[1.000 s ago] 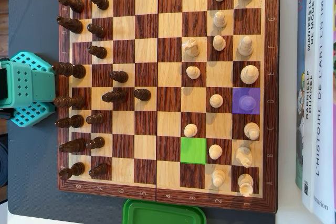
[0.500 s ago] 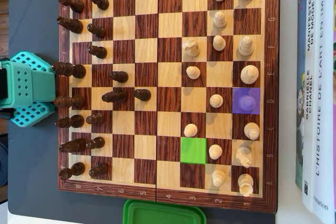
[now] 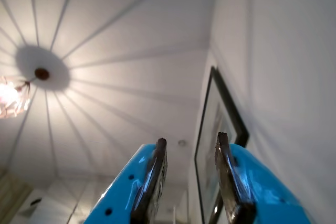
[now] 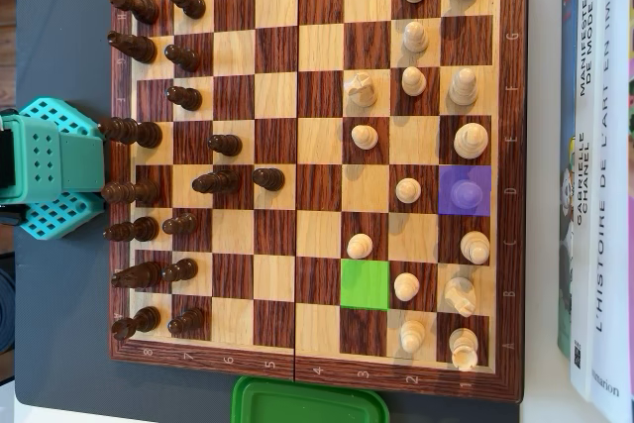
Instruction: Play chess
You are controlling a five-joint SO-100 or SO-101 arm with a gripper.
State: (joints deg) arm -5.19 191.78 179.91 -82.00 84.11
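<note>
A wooden chessboard (image 4: 512, 146) fills the overhead view. Dark pieces (image 4: 183, 98) stand along its left columns, with a few advanced, such as one pawn (image 4: 267, 178). Light pieces (image 4: 463, 86) stand on the right side. One square near the right edge is tinted purple (image 4: 464, 190) and one lower square is tinted green (image 4: 365, 283); only the green one is bare. The teal arm body (image 4: 50, 167) sits left of the board. In the wrist view my gripper (image 3: 191, 139) points up at the ceiling, open, with nothing between its blue fingers (image 3: 152, 182).
A green plastic lid (image 4: 309, 401) lies at the board's lower edge. Books (image 4: 594, 165) lie along the right side. A dark mat (image 4: 59, 47) is under the board. The wrist view shows a ceiling lamp (image 3: 10, 98) and a framed picture (image 3: 220, 124).
</note>
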